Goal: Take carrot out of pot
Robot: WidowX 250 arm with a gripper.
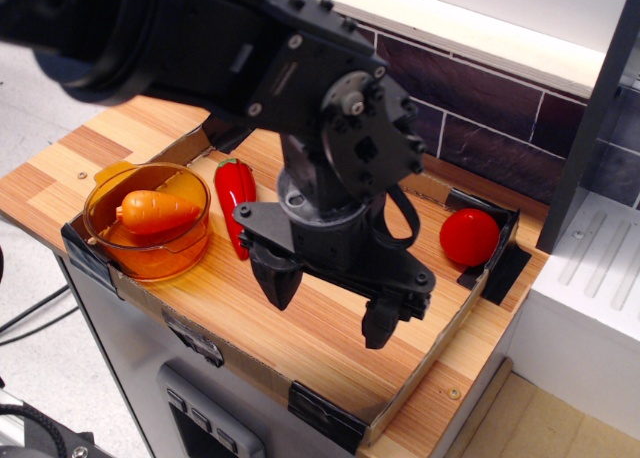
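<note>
The carrot (155, 212) is a small stubby orange toy that lies on its side inside the pot (150, 258), its tapered end pointing right. The pot is a round translucent amber one with low walls, at the left end of the wooden counter. My gripper (330, 303) hangs over the middle of the counter, to the right of the pot and apart from it. Its two black fingers (279, 280) are spread wide and hold nothing.
A long glossy red pepper (236, 200) lies just right of the pot. A round red tomato (469, 237) sits at the back right corner. A low cardboard rim (420, 378) with black corner clips edges the counter. A dark tiled wall stands behind, a white sink to the right.
</note>
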